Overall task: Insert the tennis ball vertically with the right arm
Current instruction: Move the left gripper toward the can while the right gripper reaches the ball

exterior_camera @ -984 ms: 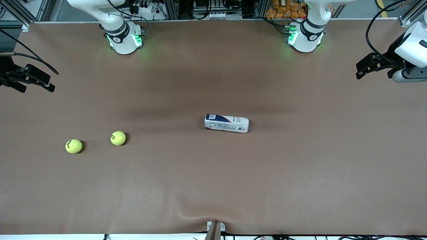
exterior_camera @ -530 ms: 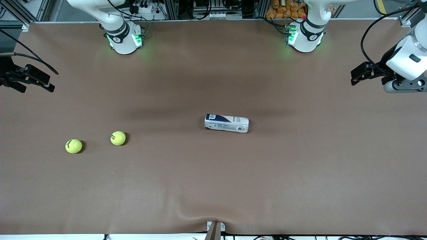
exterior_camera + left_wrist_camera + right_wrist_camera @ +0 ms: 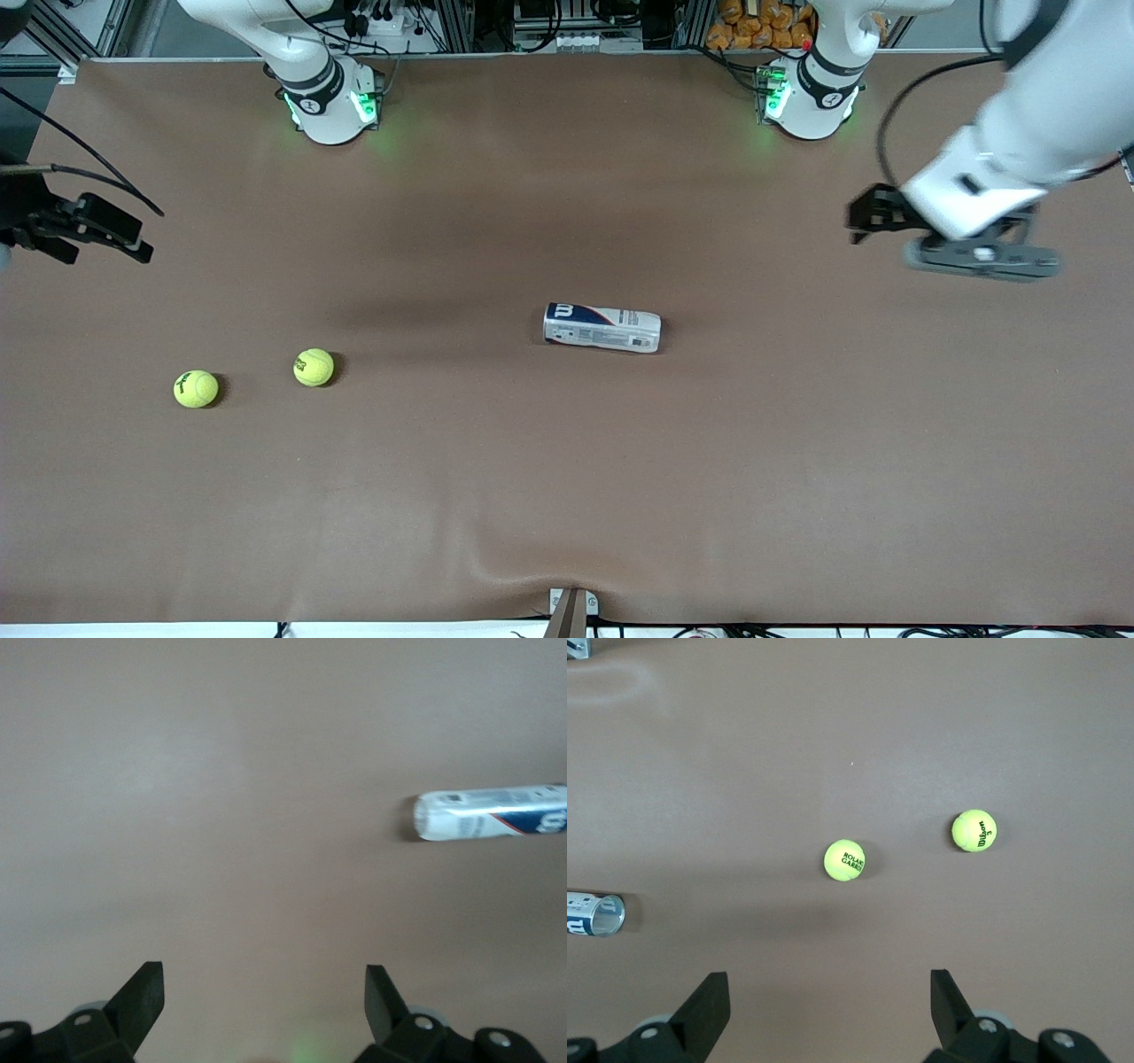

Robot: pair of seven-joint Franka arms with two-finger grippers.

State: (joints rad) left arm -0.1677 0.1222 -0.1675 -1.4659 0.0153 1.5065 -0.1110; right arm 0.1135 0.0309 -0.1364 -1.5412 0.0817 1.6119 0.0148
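Note:
Two yellow tennis balls lie on the brown table toward the right arm's end: one (image 3: 314, 367) nearer the can, one (image 3: 196, 389) farther out. Both show in the right wrist view, the first ball (image 3: 844, 860) and the second ball (image 3: 974, 831). A white and blue ball can (image 3: 602, 328) lies on its side mid-table; it also shows in the left wrist view (image 3: 492, 812) and the right wrist view (image 3: 594, 914). My right gripper (image 3: 124, 235) hangs open and empty above the table's end, apart from the balls; its own view (image 3: 830, 992) shows the jaws wide. My left gripper (image 3: 858, 221) is open and empty (image 3: 264, 992).
The brown table cover (image 3: 567, 496) has a small ridge at its front edge by a metal bracket (image 3: 571, 607). The two arm bases (image 3: 332, 102) (image 3: 811, 97) stand along the edge farthest from the front camera.
My left arm has swung in from the table's end toward the can and lowered a little. My right gripper has shifted slightly. Balls and can have not moved.

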